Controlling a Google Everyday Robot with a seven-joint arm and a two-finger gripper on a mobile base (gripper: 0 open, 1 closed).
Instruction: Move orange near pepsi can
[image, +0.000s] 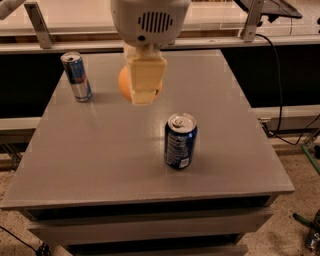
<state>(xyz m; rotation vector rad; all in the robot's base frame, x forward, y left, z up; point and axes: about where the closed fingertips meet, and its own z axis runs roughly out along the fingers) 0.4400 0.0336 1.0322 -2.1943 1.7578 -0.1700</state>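
Grey table (100, 165), slim can (76, 76), pepsi can (180, 141); above, gripper (141, 96) fingers (146, 75) tight around orange (123, 83).

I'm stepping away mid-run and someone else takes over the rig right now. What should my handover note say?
Gripper: shut on the orange, over the back middle of the table.
Pepsi can: upright, nearer the front of the table, with a clear gap between it and the orange.
Slim silver-and-blue can: upright at the back left, not part of the job.
Done: the orange is grasped.
Left: carry the orange forward to the pepsi can, set it down beside the can without knocking it, then release.
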